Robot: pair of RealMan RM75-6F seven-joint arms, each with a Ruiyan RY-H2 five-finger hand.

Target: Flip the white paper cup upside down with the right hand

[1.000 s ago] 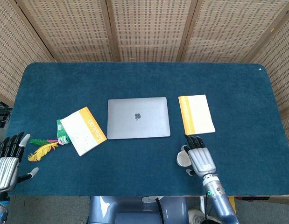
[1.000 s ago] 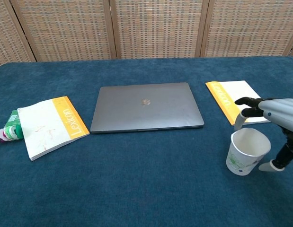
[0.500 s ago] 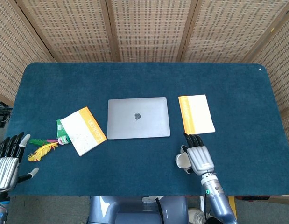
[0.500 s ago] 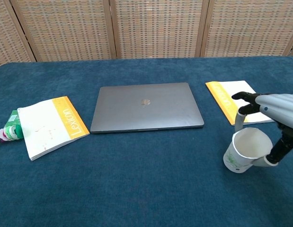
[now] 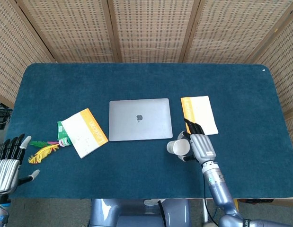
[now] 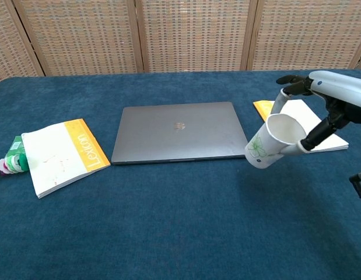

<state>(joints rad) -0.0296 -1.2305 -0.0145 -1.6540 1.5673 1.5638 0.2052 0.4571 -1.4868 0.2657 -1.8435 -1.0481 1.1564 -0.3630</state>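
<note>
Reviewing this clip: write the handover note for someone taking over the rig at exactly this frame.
Right hand: grips the white paper cup, lifted off the table and tilted, mouth facing up and toward the camera, in front of the closed laptop's right corner.
Left hand: open, holds nothing, at the table's near left edge.
Done: cup grasped and raised.
Left: finish turning it mouth-down, set it on the cloth, release.

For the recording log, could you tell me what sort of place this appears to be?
Probably an office or lab desk set up for robot trials: a closed laptop and notebooks lie on a blue cloth-covered table, with woven screens behind.
</note>
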